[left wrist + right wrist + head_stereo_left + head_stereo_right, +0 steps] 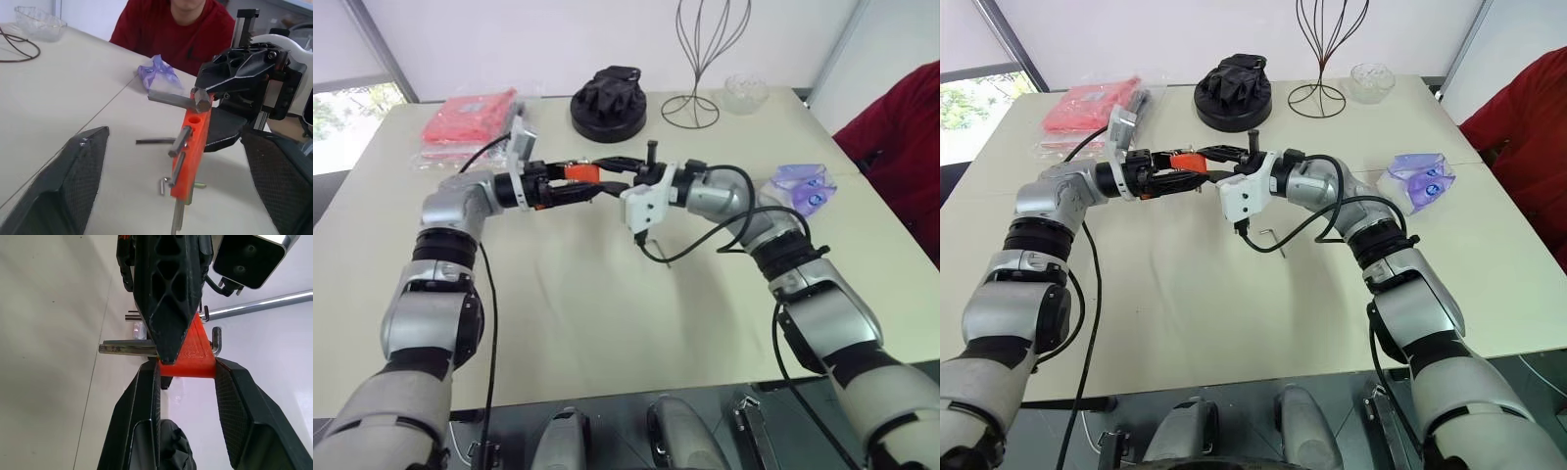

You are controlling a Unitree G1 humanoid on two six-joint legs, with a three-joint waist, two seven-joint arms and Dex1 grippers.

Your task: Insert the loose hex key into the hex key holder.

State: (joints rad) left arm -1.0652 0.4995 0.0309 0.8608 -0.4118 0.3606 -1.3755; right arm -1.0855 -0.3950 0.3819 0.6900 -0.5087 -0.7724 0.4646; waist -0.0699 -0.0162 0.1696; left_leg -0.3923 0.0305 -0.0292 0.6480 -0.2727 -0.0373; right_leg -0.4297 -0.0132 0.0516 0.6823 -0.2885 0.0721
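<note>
Beige counter (pixel 607 323) all around, both arms meeting mid-air above it. Right gripper (pixel 186 363) has its fingers clamped on the orange hex key holder (pixel 191 147). Left gripper (pixel 171 166) fingers stand apart on either side of it. Left wrist view catches a loose hex key (pixel 154 141) lying on the counter beyond the holder.

A lab-like test room: plain table (pixel 607 323) strewn with unrelated objects, white walls.

Hex key holder (pixel 191 355) mostly hidden behind left tool's finger (pixel 168 293); person (pixel 181 29) cut off by edge.
</note>
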